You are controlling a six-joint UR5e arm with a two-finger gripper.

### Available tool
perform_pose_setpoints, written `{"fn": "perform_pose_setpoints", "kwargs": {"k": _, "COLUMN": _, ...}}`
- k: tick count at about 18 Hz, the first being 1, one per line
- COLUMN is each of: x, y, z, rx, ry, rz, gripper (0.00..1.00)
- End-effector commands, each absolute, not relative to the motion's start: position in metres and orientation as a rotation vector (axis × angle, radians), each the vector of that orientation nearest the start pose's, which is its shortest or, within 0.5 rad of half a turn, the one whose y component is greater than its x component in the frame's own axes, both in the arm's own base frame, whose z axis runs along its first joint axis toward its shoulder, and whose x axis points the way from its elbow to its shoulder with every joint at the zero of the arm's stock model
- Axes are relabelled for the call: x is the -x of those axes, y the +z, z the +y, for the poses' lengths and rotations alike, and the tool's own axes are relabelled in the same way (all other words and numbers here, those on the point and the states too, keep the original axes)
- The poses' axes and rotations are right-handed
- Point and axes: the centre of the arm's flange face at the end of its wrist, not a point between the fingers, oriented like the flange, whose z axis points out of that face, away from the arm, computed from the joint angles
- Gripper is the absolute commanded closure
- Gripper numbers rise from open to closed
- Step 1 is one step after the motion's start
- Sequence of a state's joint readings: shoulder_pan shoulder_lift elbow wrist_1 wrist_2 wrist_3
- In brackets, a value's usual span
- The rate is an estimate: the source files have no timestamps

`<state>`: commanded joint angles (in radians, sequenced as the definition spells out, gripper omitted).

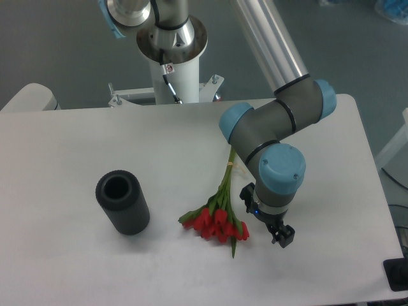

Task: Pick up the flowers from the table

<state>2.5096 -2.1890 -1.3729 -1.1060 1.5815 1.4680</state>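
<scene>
The flowers point(217, 220), a small bunch of red tulips with thin green stems, lie flat on the white table point(64, 146). Their red heads point toward the front edge, and the stems run back under the arm's elbow. My gripper point(282, 234) hangs just right of the tulip heads, low over the table and a short gap from them. Its short black fingers stand wide apart with nothing between them. The grey and blue wrist above hides the upper ends of the stems.
A black ribbed cylinder point(122, 203) lies left of the flowers with its open end facing up and back. The arm's base column point(173, 70) stands at the table's far edge. The table's right edge is near the gripper.
</scene>
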Motion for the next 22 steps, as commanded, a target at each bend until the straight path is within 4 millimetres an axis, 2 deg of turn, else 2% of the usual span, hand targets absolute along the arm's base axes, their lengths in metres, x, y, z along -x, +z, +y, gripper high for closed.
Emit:
{"fn": "perform_pose_setpoints", "kwargs": {"k": 10, "x": 0.49, "y": 0.253, "z": 0.524, "rx": 3.027, "ry": 0.069, "rz": 0.817, "gripper": 0.0}}
{"fn": "perform_pose_setpoints", "kwargs": {"k": 13, "x": 0.487, "y": 0.251, "z": 0.522, "rx": 3.04, "ry": 0.109, "rz": 0.702, "gripper": 0.0}}
{"fn": "perform_pose_setpoints", "kwargs": {"k": 15, "x": 0.485, "y": 0.257, "z": 0.507, "rx": 3.048, "ry": 0.101, "rz": 0.662, "gripper": 0.0}}
{"fn": "perform_pose_setpoints", "kwargs": {"k": 19, "x": 0.494, "y": 0.274, "z": 0.463, "rx": 3.009, "ry": 0.059, "rz": 0.542, "gripper": 0.0}}
{"fn": "perform_pose_setpoints", "kwargs": {"k": 20, "x": 0.494, "y": 0.273, "z": 0.447, "rx": 3.001, "ry": 0.034, "rz": 0.506, "gripper": 0.0}}
{"fn": "perform_pose_setpoints", "kwargs": {"k": 22, "x": 0.482, "y": 0.26, "z": 0.425, "rx": 3.015, "ry": -0.024, "rz": 0.47, "gripper": 0.0}}
